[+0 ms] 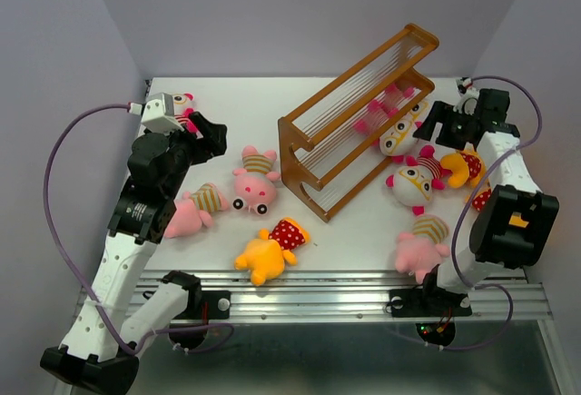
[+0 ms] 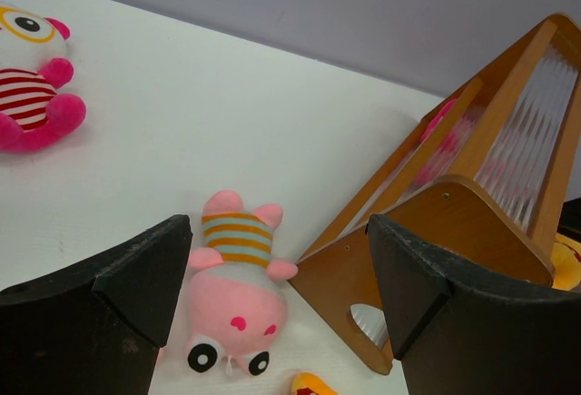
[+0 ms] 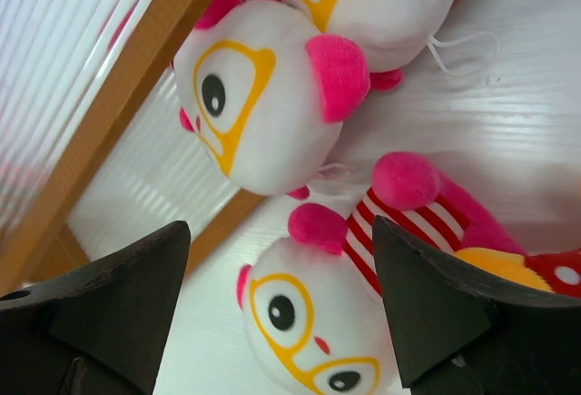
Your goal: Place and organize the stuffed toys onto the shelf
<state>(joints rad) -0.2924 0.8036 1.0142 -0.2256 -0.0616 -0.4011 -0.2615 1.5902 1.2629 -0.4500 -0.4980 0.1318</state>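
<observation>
Orange-brown shelf [image 1: 300,145]; toy [image 1: 377,115] behind rods seemingly pink.

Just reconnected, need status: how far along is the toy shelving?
Barely started. Two white-faced pink plushes are placed on the shelf. Nothing is in hand: the left tool and right tool are open, empty. Left: toys on the table, such as the yellow toy and striped pink toy.
</observation>
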